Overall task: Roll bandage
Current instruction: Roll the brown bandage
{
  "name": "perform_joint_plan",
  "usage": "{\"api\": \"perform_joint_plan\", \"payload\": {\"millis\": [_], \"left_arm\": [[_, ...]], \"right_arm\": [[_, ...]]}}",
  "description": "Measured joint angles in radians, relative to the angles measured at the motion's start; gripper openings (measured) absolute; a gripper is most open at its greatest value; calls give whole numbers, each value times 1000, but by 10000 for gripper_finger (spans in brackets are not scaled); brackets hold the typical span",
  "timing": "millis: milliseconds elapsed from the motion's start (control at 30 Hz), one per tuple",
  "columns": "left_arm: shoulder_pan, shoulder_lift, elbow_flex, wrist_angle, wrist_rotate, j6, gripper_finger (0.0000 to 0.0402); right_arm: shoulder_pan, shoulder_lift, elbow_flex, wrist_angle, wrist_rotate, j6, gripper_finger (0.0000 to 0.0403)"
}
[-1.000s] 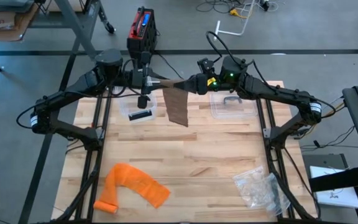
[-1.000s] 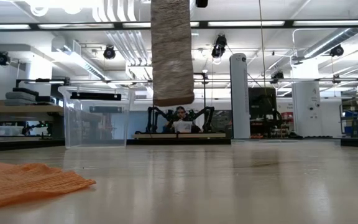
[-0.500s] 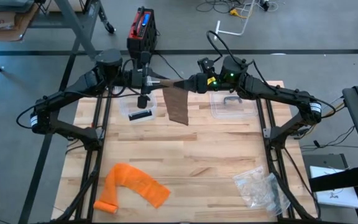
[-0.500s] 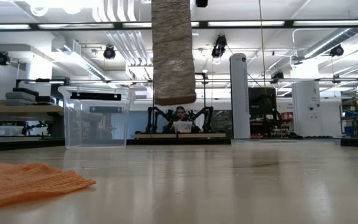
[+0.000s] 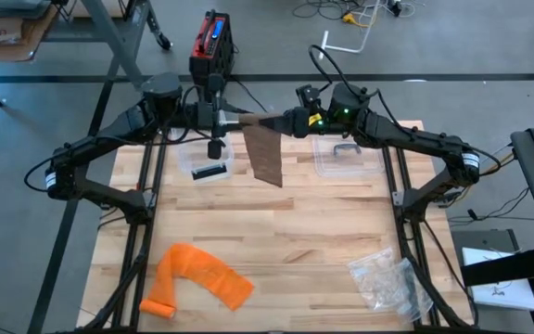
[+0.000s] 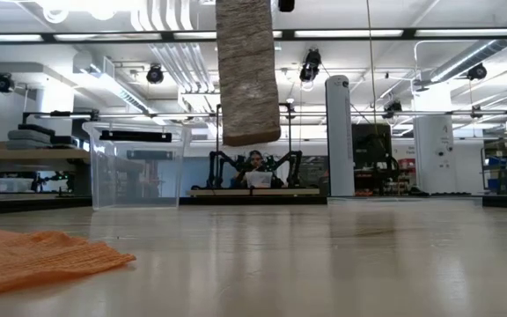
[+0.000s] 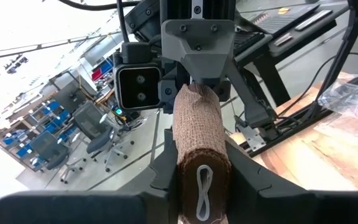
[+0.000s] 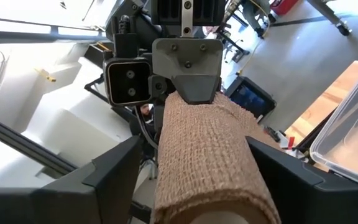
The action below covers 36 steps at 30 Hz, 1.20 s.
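Left gripper (image 7: pixel 201 180): jaws narrow, clamped on bandage roll (image 7: pixel 199 146). Right gripper (image 8: pixel 204 180): jaws wide, around same roll. Grippers meet above worktop's far edge. High and low views show loose tail (image 6: pixel 248 75) hanging clear of worktop (image 6: pixel 324 255).

No legible text, labels, brands or numbers anywhere in views.

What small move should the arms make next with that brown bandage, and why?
Probably keep winding: turn the roll to take up more of the loose tail. The brown bandage is held in the air between the left gripper and right gripper, each closed on one end of the roll, and a long strip hangs unrolled above the table.
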Motion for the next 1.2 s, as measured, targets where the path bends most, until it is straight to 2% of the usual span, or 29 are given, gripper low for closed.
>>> {"api": "perform_joint_plan", "payload": {"millis": [233,400,633,800,967,1200], "left_arm": [[0,0,0,5,-2,14,78],[0,0,0,5,-2,14,75],[0,0,0,6,-1,-1,90],[1,0,0,5,-2,-57,104],[3,-3,0,1,-28,-165,134],[5,-42,0,-53,-105,-298,211]], "right_arm": [[0,0,0,2,13,0,264],[0,0,0,3,19,-1,238],[0,0,0,7,22,-26,191],[0,2,0,10,29,-58,173],[0,2,0,12,48,-105,171],[0,2,0,20,48,-180,164]]}}
